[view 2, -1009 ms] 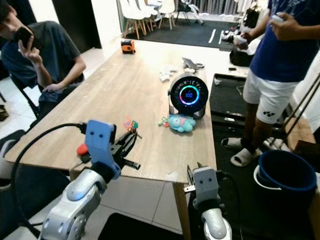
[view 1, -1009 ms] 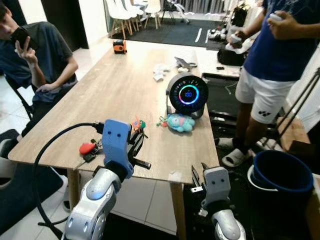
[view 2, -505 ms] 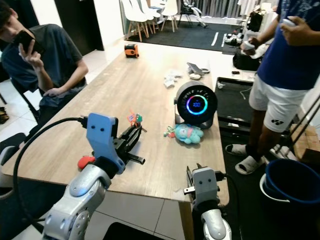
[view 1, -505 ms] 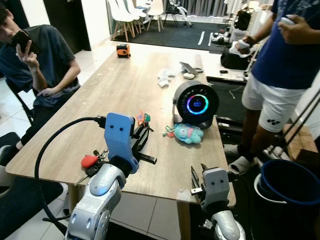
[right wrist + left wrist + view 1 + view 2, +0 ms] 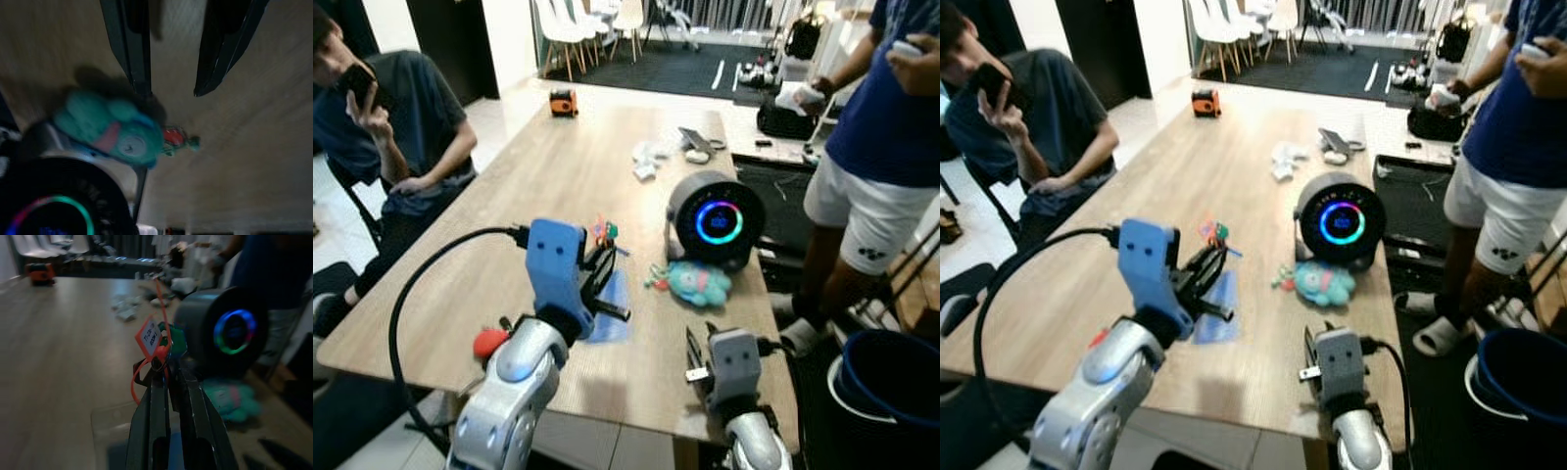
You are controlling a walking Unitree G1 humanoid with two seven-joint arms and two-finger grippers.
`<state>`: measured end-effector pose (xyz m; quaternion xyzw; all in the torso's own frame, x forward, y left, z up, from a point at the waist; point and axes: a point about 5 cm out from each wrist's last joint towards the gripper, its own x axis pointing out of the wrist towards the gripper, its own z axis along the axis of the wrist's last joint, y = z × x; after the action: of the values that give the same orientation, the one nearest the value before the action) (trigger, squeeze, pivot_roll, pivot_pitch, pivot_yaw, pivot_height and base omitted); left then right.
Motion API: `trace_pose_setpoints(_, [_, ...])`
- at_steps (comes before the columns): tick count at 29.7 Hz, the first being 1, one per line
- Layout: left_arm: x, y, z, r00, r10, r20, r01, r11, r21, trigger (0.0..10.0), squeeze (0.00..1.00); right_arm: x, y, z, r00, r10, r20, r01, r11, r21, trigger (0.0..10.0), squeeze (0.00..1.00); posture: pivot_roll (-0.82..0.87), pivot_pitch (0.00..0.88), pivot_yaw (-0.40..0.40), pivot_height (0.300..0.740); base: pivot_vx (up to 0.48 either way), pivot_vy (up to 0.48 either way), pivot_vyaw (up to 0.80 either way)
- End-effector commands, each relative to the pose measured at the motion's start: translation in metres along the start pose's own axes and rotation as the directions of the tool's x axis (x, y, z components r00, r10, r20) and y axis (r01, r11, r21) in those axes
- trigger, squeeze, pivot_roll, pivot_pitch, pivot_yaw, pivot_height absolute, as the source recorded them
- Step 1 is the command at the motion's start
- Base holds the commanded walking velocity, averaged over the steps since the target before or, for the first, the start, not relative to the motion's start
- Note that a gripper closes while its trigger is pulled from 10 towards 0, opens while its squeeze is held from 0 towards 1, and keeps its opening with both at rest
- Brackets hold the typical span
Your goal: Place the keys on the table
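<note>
My left gripper point(image 5: 604, 257) is shut on the keys point(image 5: 603, 233), a ring with an orange tag and a green piece. It holds them above the wooden table point(image 5: 538, 176), just over a blue card sleeve point(image 5: 608, 319). In the left wrist view the keys point(image 5: 157, 340) stick up from the closed fingertips point(image 5: 157, 382). My right gripper point(image 5: 691, 354) hovers low over the table's front part, open and holding nothing. In its wrist view the fingers point(image 5: 137, 54) point toward a teal plush toy point(image 5: 110, 125).
A round speaker with a glowing ring point(image 5: 717, 220) and the teal plush point(image 5: 698, 282) sit right of the keys. A red fob point(image 5: 489, 341) lies near the front edge. A seated person point(image 5: 401, 108) is at left, a standing person point(image 5: 881, 147) and a blue bucket point(image 5: 891, 377) at right.
The whole view has shifted as I came closer to the table. Both grippers now reach farther over the tabletop, the left still holding the keys. The blue sleeve has come into sight beneath it.
</note>
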<state>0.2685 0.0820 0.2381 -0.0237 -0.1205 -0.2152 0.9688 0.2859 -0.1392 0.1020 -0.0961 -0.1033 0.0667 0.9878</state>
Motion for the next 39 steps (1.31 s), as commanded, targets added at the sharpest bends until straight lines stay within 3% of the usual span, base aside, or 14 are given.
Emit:
trace_pose_setpoints(1, [-0.003,-0.004,-0.004,0.999,-0.027,-0.034,0.028,0.998,0.048,10.0,0.00,-0.008,0.000,-0.009,0.999,-0.003,-0.042,0.003,1.000,-0.004,10.0,0.00,0.15,0.156,0.046,0.740,0.000,0.000,0.00])
trace_pose_setpoints(4, [-0.003,-0.005,-0.005,0.999,-0.030,-0.044,0.033,0.997,0.065,10.0,0.00,-0.008,0.001,-0.009,0.999,-0.003,-0.042,0.003,1.000,-0.003,10.0,0.00,0.15,0.156,0.047,0.740,0.000,0.000,0.00])
trace_pose_setpoints(5, [-0.004,-0.005,-0.009,0.995,-0.049,-0.087,0.061,0.989,0.137,10.0,0.00,-0.008,0.001,-0.009,0.999,-0.005,-0.043,0.004,1.000,-0.003,10.0,0.00,0.15,0.160,0.051,0.740,0.000,0.000,0.00])
trace_pose_setpoints(8, [-0.005,-0.005,-0.012,0.990,-0.056,-0.130,0.082,0.977,0.199,10.0,0.00,-0.009,0.001,-0.009,0.999,-0.006,-0.044,0.006,1.000,-0.002,10.0,0.00,0.15,0.162,0.052,0.740,0.000,0.000,0.00])
trace_pose_setpoints(15, [-0.006,-0.007,-0.021,0.972,-0.065,-0.227,0.114,0.971,0.208,10.0,0.00,-0.010,0.002,-0.010,0.999,-0.009,-0.047,0.009,1.000,0.002,10.0,0.00,0.15,0.166,0.056,0.740,0.000,0.000,0.00])
trace_pose_setpoints(20, [-0.009,-0.003,-0.042,0.933,0.011,-0.361,0.047,0.988,0.150,10.0,0.00,-0.010,0.002,-0.009,0.999,-0.010,-0.044,0.010,1.000,0.004,10.0,0.00,0.15,0.178,0.062,0.740,0.000,0.000,0.00])
trace_pose_setpoints(25, [-0.013,0.002,-0.054,0.900,0.050,-0.434,0.010,0.991,0.136,10.0,0.00,-0.010,0.002,-0.008,0.999,-0.011,-0.041,0.011,1.000,0.006,10.0,0.00,0.16,0.188,0.066,0.740,0.000,0.000,0.00])
trace_pose_setpoints(31, [-0.014,0.014,-0.080,0.862,0.209,-0.462,-0.119,0.969,0.216,10.0,0.00,-0.007,0.003,-0.005,0.999,-0.014,-0.033,0.015,1.000,0.011,10.0,0.00,0.16,0.196,0.067,0.740,0.000,0.000,0.00])
trace_pose_setpoints(35, [-0.008,0.011,-0.088,0.875,0.241,-0.420,-0.180,0.967,0.178,10.0,0.00,-0.005,0.003,-0.004,0.999,-0.015,-0.028,0.016,1.000,0.014,10.0,0.00,0.15,0.198,0.065,0.740,0.000,0.000,0.00])
trace_pose_setpoints(36, [-0.006,0.010,-0.090,0.876,0.255,-0.408,-0.198,0.964,0.178,10.0,0.07,-0.005,0.004,-0.004,1.000,-0.015,-0.027,0.015,1.000,0.015,10.0,0.00,0.15,0.198,0.065,0.740,0.000,0.000,0.00])
trace_pose_setpoints(37, [-0.006,0.010,-0.090,0.876,0.255,-0.408,-0.198,0.964,0.178,10.0,0.07,-0.005,0.004,-0.004,1.000,-0.015,-0.027,0.015,1.000,0.015,10.0,0.00,0.15,0.198,0.065,0.740,0.000,0.000,0.00])
trace_pose_setpoints(38, [-0.004,0.009,-0.091,0.878,0.258,-0.402,-0.201,0.963,0.178,10.0,0.29,-0.005,0.004,-0.004,1.000,-0.014,-0.027,0.014,1.000,0.016,10.0,0.00,0.15,0.198,0.066,0.740,0.000,0.000,0.00])
trace_pose_setpoints(39, [-0.004,0.009,-0.091,0.878,0.258,-0.402,-0.201,0.963,0.178,10.0,0.29,-0.005,0.004,-0.004,1.000,-0.014,-0.027,0.014,1.000,0.016,10.0,0.00,0.15,0.198,0.066,0.740,0.000,0.000,0.00])
